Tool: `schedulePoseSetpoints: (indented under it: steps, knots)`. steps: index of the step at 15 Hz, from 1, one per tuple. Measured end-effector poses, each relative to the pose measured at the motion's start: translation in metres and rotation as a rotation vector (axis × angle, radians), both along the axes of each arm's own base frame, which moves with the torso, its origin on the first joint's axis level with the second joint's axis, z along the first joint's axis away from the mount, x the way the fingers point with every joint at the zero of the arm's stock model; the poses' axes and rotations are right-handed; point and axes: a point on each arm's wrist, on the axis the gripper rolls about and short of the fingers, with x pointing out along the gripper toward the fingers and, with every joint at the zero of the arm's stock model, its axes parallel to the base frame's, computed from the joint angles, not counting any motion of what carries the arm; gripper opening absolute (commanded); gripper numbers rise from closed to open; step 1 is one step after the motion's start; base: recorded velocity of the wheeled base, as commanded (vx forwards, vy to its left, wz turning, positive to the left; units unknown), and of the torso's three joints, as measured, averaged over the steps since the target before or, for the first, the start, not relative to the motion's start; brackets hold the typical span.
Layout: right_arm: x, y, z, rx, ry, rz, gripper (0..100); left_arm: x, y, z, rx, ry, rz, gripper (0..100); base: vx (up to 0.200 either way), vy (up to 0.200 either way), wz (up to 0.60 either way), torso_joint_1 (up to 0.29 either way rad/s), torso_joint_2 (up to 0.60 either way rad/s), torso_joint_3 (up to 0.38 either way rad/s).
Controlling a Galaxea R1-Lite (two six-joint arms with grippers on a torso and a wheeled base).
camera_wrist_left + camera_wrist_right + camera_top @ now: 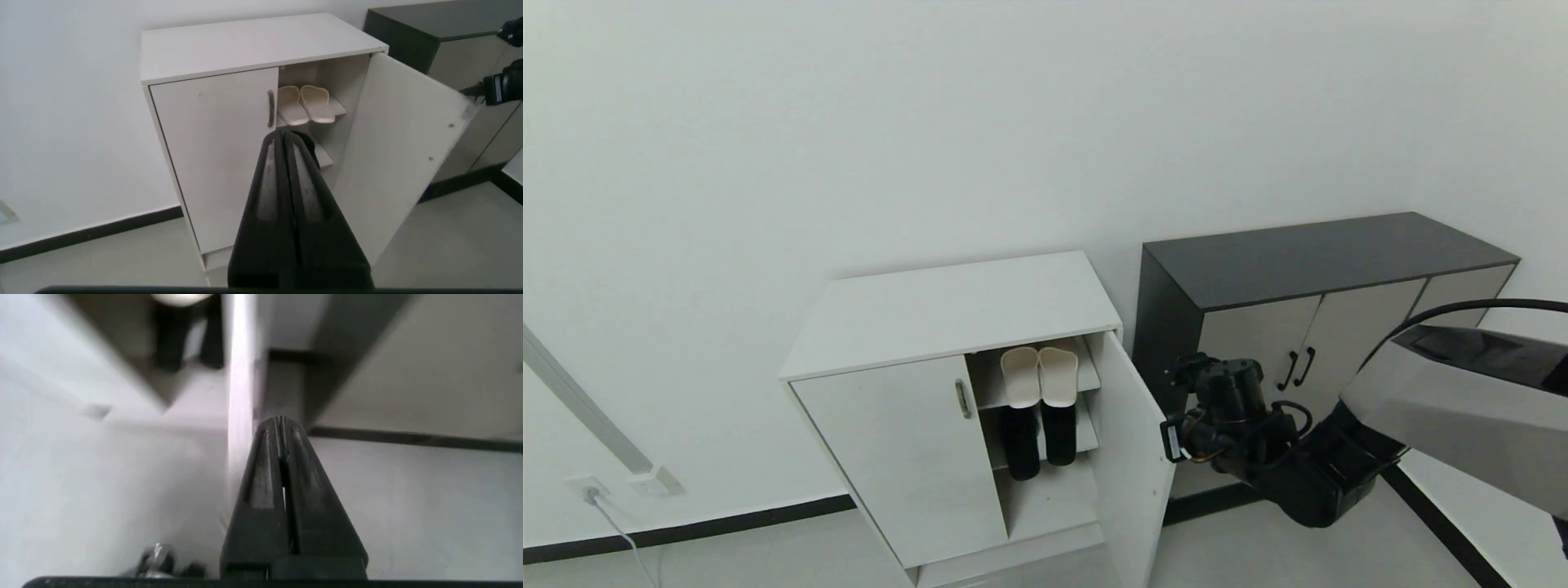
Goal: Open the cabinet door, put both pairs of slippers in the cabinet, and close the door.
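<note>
Two pairs of slippers sit inside our white cabinet [947, 314]: the beige slippers [1039, 376] on the upper shelf [1088, 374], the black slippers [1040, 441] on the lower shelf [1086, 434]. Its right door [1131, 457] stands open. Our right gripper [282, 426] hangs just beside that door's edge, jaws closed and empty. Our left gripper [284, 139] is likewise closed on nothing.

Cabinet door [1131, 457] open; beige slippers [1039, 376] above black slippers [1039, 441] inside.

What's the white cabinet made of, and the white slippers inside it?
White cabinet: probably laminated board, matte; flat, thin, evenly coloured panels with sharp edges. White slippers: maybe foam or soft plastic, smooth and matte, one-piece look; too small to be sure.
</note>
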Motion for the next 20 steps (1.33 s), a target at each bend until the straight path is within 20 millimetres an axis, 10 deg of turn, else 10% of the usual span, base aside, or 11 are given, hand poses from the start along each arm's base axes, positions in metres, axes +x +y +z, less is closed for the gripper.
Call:
schedulePoseSetpoints:
  steps: [7, 20]
  knots:
    - [-0.044, 0.025, 0.007, 0.041, -0.045, 0.164, 0, 0.000, 0.000, 0.000, 0.000, 0.000, 0.000, 0, 0.000, 0.000, 0.00, 0.000, 0.00, 0.000]
    - [-0.049, 0.018, 0.001, 0.057, -0.020, 0.236, 0, 0.000, 0.000, 0.000, -0.001, 0.000, 0.001, 0, 0.000, 0.000, 0.28, 0.002, 0.00, 0.001]
